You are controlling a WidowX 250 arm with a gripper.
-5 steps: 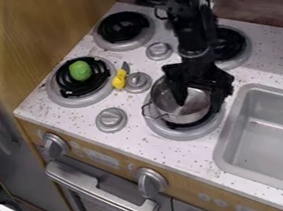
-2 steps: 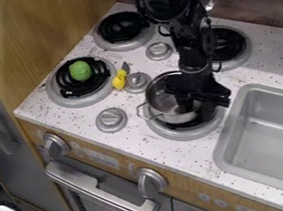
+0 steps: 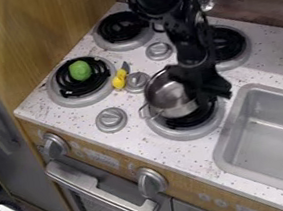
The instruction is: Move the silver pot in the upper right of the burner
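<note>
Pot [image 3: 170, 97] over front burner [image 3: 186, 133]; wall gripped

Bench [image 3: 158, 150]: carries burners and sink [image 3: 264, 133]. The sink is at the right; the route should stay on the burner side of it.

Arm [image 3: 187, 34]: enters from the top edge and blocks sight of part of the work. Its bulk should be kept off the bench.

Rear burner [image 3: 246, 49]: judged the likely destination, being the upper right one. The pot should be raised well above the coils before travel, taken up and right, then lowered over the centre.

Pot: located over the upper left part of the front burner, apparently tilted. Whether its base touches the coils cannot be told. Recommended: level it before release, lower it slowly, and let go only once the base sits flat.

Tool [image 3: 208, 92]: at the pot's right side. It is pinching the wall. A firm hold should be confirmed first; a weak one could let the pot swing or slip.

Handle [image 3: 146, 111]: projects left, near the dial [image 3: 137, 81]; risk of snagging.

Markings: no legible brand, label or writing noted.
</note>
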